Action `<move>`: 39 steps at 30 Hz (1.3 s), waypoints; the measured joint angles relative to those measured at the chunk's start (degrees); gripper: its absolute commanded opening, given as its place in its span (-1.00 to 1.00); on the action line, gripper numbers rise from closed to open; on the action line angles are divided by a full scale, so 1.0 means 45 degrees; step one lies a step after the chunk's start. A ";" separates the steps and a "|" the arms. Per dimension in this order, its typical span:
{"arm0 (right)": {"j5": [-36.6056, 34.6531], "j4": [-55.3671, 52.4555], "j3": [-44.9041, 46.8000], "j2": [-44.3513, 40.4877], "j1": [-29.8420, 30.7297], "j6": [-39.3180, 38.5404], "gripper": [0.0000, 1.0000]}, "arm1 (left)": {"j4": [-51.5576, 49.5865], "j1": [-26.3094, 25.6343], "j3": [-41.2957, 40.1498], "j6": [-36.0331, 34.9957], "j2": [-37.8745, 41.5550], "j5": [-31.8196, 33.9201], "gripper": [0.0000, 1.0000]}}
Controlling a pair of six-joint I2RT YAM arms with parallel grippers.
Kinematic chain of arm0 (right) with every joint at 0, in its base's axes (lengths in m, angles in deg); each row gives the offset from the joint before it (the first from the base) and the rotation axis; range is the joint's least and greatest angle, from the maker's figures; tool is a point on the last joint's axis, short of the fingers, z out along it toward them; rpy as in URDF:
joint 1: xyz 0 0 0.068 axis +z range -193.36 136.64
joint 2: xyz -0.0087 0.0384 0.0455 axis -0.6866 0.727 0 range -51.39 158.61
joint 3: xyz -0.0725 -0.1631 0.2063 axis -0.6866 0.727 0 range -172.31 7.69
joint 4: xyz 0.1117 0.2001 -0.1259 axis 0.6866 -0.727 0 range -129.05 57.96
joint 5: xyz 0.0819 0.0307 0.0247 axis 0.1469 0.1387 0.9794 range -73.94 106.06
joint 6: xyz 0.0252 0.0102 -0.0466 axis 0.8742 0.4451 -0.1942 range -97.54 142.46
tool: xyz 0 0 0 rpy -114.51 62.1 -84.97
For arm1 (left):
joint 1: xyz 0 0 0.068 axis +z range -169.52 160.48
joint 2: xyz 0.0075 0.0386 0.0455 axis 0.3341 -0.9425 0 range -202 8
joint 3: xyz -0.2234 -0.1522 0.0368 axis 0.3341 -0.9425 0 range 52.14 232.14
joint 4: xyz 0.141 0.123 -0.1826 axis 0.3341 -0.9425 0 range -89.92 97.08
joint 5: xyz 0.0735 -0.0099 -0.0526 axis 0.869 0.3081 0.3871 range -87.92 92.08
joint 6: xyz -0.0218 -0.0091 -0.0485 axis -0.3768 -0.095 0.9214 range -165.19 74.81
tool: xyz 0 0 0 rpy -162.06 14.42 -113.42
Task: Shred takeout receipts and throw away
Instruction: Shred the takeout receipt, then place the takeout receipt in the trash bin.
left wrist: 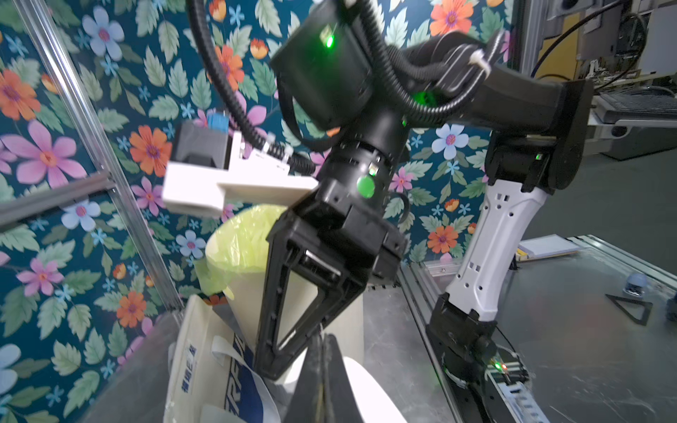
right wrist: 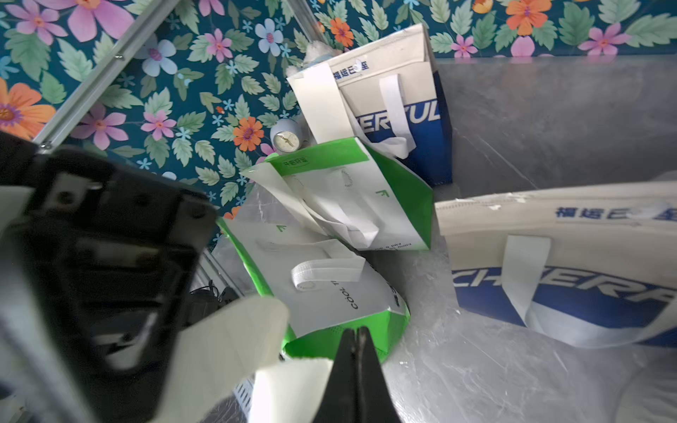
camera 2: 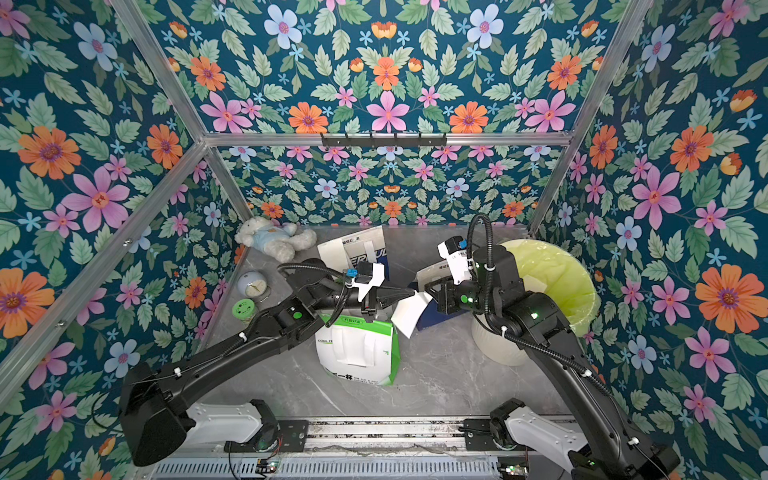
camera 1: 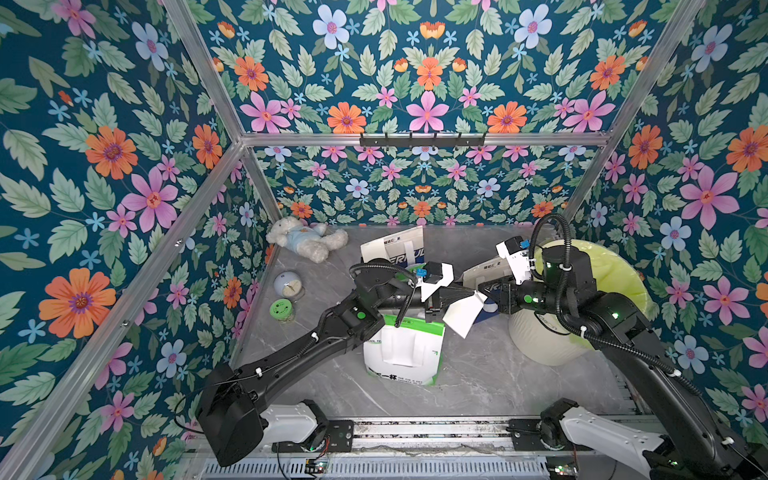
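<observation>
One takeout receipt (camera 1: 463, 316), a plain white sheet, hangs above the table between my two arms; both top views show it (camera 2: 409, 314). My left gripper (camera 1: 472, 293) is shut on its upper edge, and in the left wrist view the sheet (left wrist: 370, 392) curves away beside the closed jaws (left wrist: 324, 338). My right gripper (camera 1: 483, 290) meets it from the other side, shut on the same sheet (right wrist: 293, 388) at its edge (right wrist: 357, 331). Another white sheet (right wrist: 318, 106) stands in the far blue-and-white bag. The cream bin with the yellow-green liner (camera 1: 615, 276) stands under my right arm.
Two white-and-green bags (camera 1: 403, 353) lie below the left gripper. One white-and-blue bag (camera 1: 395, 249) stands behind, another (right wrist: 557, 263) lies near the bin. A plush bear (camera 1: 305, 241), a small clock (camera 1: 287, 284) and a green-lidded jar (camera 1: 281, 309) sit by the left wall.
</observation>
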 measured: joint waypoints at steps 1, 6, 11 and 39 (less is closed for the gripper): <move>-0.0107 -0.0097 -0.0063 0.0039 0.0000 0.0005 -1.00 | 0.0379 -0.0005 -0.0073 0.0180 0.0078 0.0034 -1.00; -0.1379 -0.0690 -0.0471 0.0136 0.0010 0.0141 -1.00 | 0.1559 0.0000 -0.0452 0.0520 0.0617 0.0330 -1.00; -0.3099 -0.1540 -0.1078 0.0146 -0.0024 0.0131 -1.00 | 0.2084 0.0000 -0.1049 0.0563 0.1545 0.1064 -1.00; -1.4256 -0.4469 -0.3682 -0.3021 -0.1656 0.0510 -1.00 | -0.0005 0.0199 -0.0345 -0.0413 0.1384 0.4177 -1.00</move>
